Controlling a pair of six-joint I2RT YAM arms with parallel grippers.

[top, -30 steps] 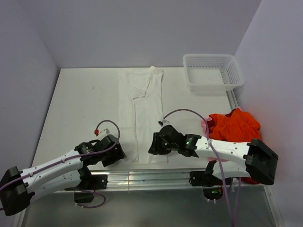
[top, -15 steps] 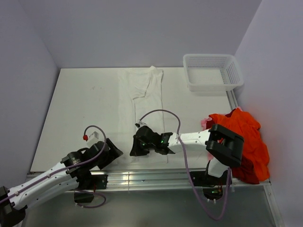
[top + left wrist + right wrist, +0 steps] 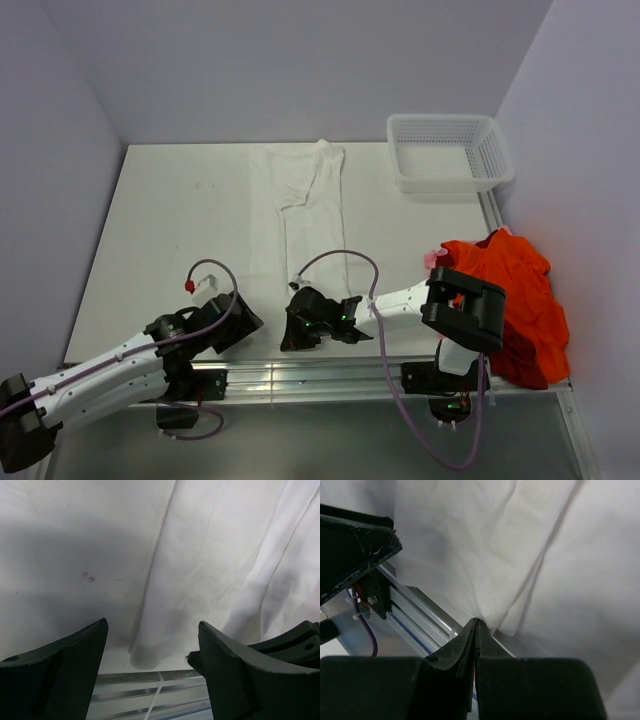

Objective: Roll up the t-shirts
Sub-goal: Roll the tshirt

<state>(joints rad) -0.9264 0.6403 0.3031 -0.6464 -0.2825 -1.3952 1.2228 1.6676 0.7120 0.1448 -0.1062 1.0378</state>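
Folded into a long strip, the white t-shirt [image 3: 312,215] runs away across the bench [image 3: 170,230] from the spread left claw [image 3: 152,630], its near hem just ahead of it and at the tips of the right claw [image 3: 476,625], pressed together there, probably to start rolling from this end.

- One white t-shirt [image 3: 300,215].
- One heap of orange-red t-shirts [image 3: 510,275]; number within cannot be told.
- One white mesh basket [image 3: 445,119].
- One table [image 3: 170,230].
- Two arms: left arm [image 3: 100,370], right arm [image 3: 400,298].
- Two grippers: left gripper [image 3: 238,318], right gripper [image 3: 297,335].
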